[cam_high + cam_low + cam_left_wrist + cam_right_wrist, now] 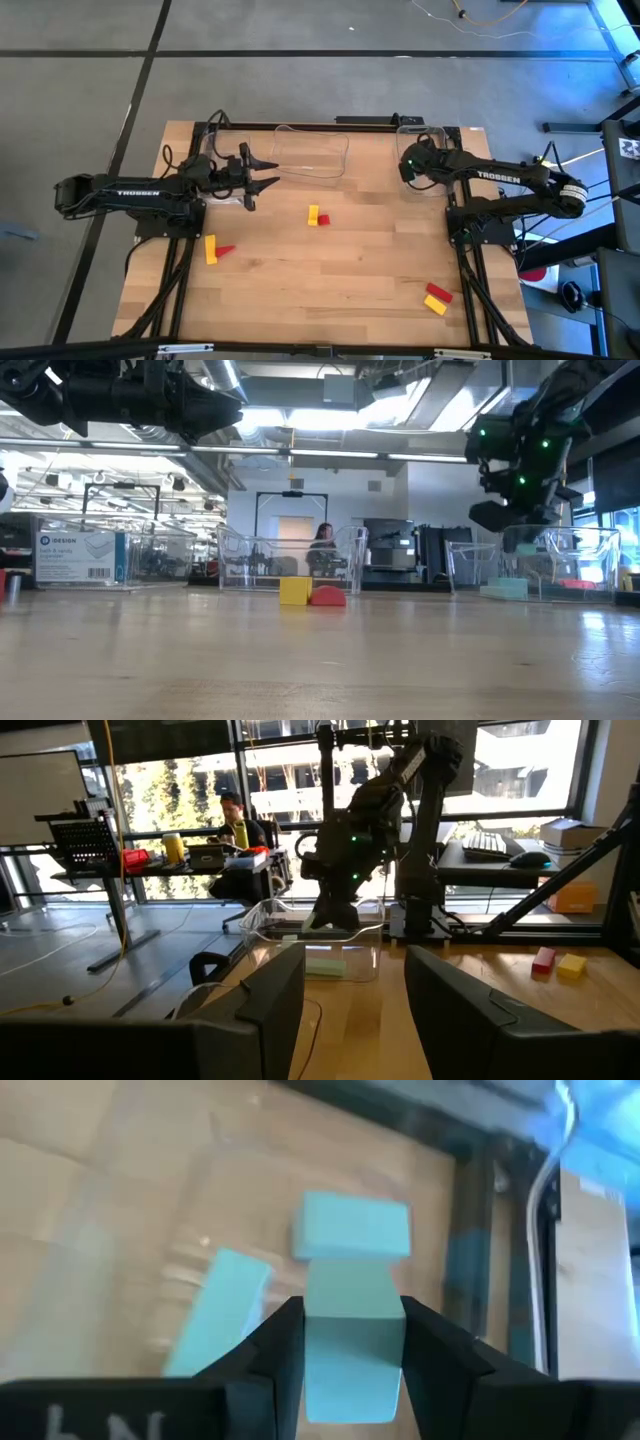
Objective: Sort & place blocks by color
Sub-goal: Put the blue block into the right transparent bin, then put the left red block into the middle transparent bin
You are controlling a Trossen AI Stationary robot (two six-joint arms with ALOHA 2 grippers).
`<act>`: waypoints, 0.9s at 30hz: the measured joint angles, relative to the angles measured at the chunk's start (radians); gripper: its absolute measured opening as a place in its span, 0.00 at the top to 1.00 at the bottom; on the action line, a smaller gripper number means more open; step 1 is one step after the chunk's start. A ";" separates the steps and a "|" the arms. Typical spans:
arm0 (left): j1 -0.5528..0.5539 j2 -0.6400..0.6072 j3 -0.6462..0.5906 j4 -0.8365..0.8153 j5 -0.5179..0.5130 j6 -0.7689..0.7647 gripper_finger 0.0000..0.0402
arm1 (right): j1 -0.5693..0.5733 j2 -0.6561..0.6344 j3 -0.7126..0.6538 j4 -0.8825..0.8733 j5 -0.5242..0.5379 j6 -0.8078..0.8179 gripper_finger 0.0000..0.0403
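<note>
I have the right gripper (352,1342) over the right bin (432,133) at the table's far edge, jaws clamped on a teal block (350,1348). 2 more teal blocks (352,1228) already lie in that bin below it, so once this 1 drops, teal looks done.

The rest I judge untouched. On the open table I count 3 yellow-and-red pairs — 1 at the centre (317,216), 1 near the left arm's base (215,249), 1 at the near right (436,298). In each pair the 2 blocks sit touching or just beside each other.

The middle bin (311,151) looks empty from above, and a third clear bin seems to sit under the left gripper (262,173), though I cannot tell what it holds.

My left gripper hovers at the far left of the table, jaws spread, holding nothing.

By my count I am about a third through — 6 blocks left to sort.
</note>
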 joint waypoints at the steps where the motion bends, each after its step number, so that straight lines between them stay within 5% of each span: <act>1: 0.000 0.000 0.000 0.000 0.000 0.000 0.59 | -0.013 0.000 -0.008 0.002 -0.010 -0.004 0.68; 9: 0.000 0.000 0.000 0.000 0.000 0.000 0.59 | -0.060 0.000 -0.027 0.016 -0.097 -0.038 0.67; 18: 0.000 0.000 0.000 0.000 -0.028 0.000 0.59 | -0.060 0.000 -0.019 0.014 -0.064 -0.027 0.34; 27: 0.000 0.000 0.000 0.000 -0.027 0.000 0.59 | 0.008 -0.020 0.032 0.162 -0.061 -0.179 0.35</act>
